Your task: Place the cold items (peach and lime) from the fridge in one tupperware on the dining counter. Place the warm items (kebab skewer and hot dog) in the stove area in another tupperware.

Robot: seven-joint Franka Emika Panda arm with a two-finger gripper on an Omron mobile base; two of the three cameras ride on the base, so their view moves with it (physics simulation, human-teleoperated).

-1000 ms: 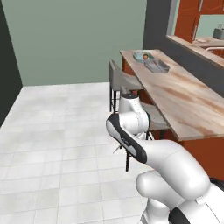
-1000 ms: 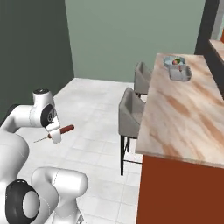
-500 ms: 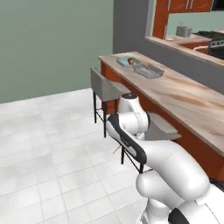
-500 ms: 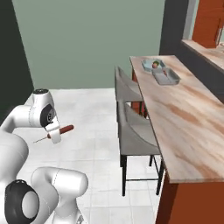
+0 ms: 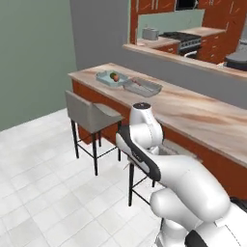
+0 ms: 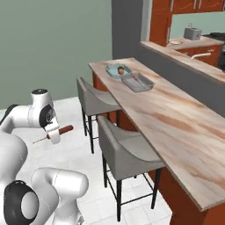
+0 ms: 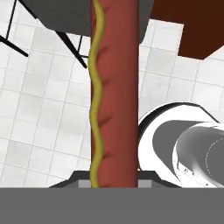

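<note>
Left base view: the dining counter (image 5: 202,116) carries the blue tupperware (image 5: 112,78), with the peach (image 5: 115,76) in it, and just beside it the grey tupperware (image 5: 143,87), apparently the destination; right base view: the gripper (image 6: 56,133) is carried high over the floor, well apart from the counter, closed on the hot dog (image 6: 65,130); hand view: the hot dog runs lengthwise from the jaws, clamped for transport.
</note>
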